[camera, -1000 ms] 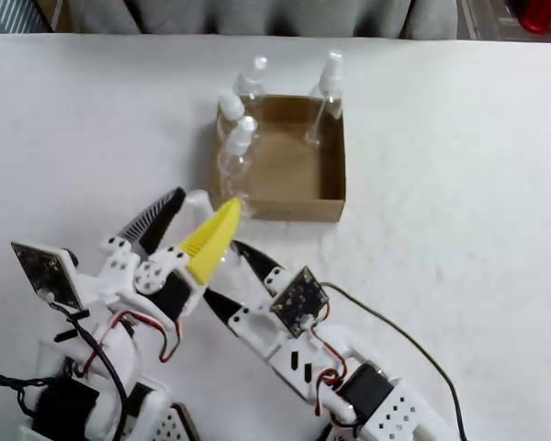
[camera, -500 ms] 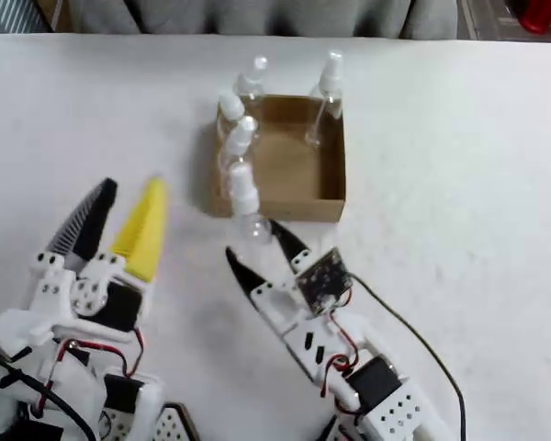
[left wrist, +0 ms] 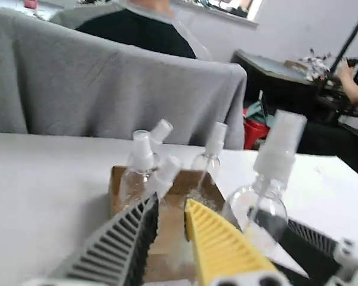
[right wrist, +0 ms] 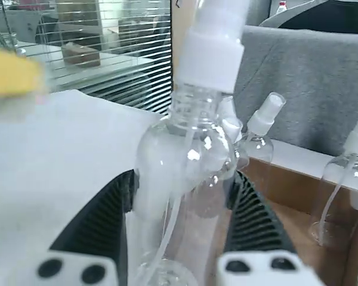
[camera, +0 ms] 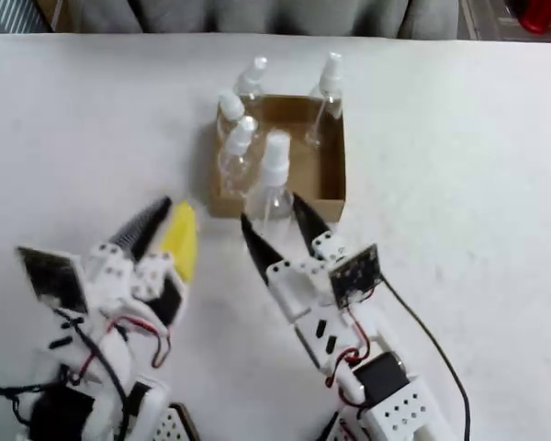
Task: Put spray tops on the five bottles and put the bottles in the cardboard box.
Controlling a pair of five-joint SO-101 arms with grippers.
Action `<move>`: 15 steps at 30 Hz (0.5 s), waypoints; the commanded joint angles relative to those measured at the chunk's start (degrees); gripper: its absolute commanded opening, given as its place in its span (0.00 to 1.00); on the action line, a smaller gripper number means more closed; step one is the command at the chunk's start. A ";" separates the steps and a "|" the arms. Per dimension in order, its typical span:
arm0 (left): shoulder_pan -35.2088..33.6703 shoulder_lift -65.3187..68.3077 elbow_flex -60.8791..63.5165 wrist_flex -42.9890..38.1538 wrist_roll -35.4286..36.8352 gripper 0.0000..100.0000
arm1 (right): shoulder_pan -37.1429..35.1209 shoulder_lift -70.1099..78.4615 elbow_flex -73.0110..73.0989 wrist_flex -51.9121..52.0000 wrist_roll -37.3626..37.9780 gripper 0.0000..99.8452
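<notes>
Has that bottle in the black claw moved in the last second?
Yes. The bottle in the right gripper went from the table beside the cardboard box's front left corner to above its front wall.

Brightness: bright, even light from overhead; the white counter point(camera: 459, 165) looks almost washed out in the high view.
Shadows: soft and short; a faint grey one at 9 o'clock of the cardboard box point(camera: 338, 156), whose inner walls are darker.
Glare: small white highlights on the clear bottle point(right wrist: 179, 149); daylight glows through the blinds point(right wrist: 107, 53) behind it.
</notes>
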 commanded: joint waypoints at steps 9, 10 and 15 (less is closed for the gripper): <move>20.18 -2.42 13.27 -2.20 -11.96 0.02 | 0.48 21.32 -13.45 -9.98 -16.70 0.01; 20.44 -2.42 15.56 -4.84 -12.48 0.02 | 0.04 21.23 -13.45 -10.07 -17.32 0.01; 20.09 -2.33 24.62 -17.14 -14.86 0.02 | -2.68 18.77 -11.25 -9.98 -17.67 0.01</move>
